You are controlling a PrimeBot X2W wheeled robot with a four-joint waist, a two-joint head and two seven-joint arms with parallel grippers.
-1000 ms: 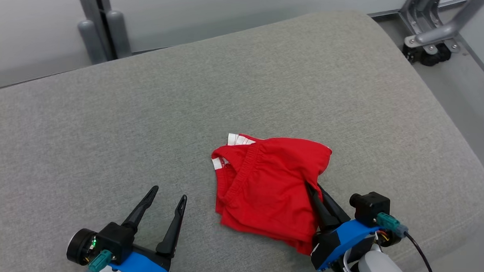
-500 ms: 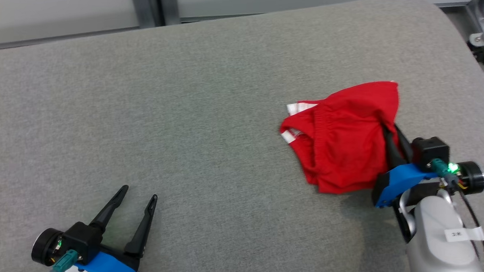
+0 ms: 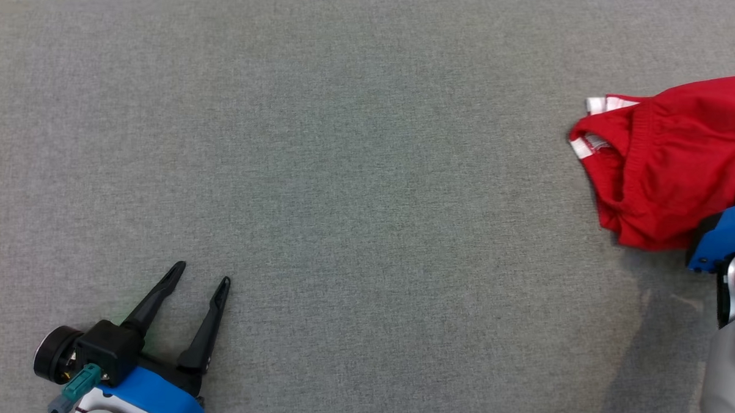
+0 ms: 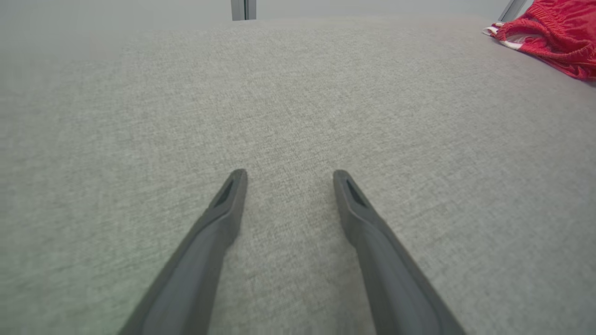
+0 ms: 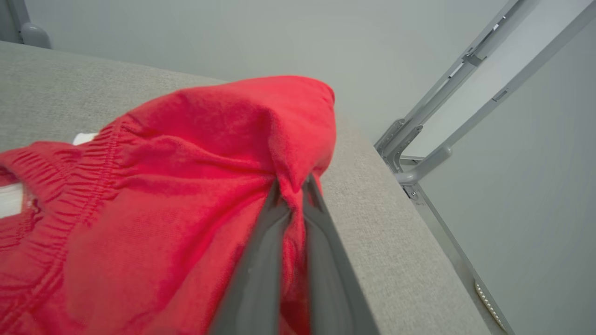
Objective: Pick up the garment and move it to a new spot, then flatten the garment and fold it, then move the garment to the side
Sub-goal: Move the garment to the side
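Observation:
The garment (image 3: 668,162) is a pair of red shorts with an elastic waistband and white trim, bunched on the grey fabric surface (image 3: 369,170) at the head view's right edge. My right gripper (image 5: 293,184) is shut on a fold of its red cloth, which bunches up over the fingertips. Its blue wrist mount (image 3: 724,234) shows just below the garment. My left gripper (image 3: 201,273) sits at the lower left, open and empty, fingers low over the bare fabric. From the left wrist view the left gripper (image 4: 289,174) points across the surface, with the garment (image 4: 554,28) far off at the upper right.
The surface's right edge (image 5: 396,223) drops off close beside the right gripper, with a grey metal frame (image 5: 442,116) beyond it. A grey post (image 4: 243,9) stands behind the far edge. Wide bare fabric lies between the two grippers.
The head view has swung left, so the garment and right gripper now sit at its right edge. The right gripper has stayed shut on the garment, and the left has stayed open.

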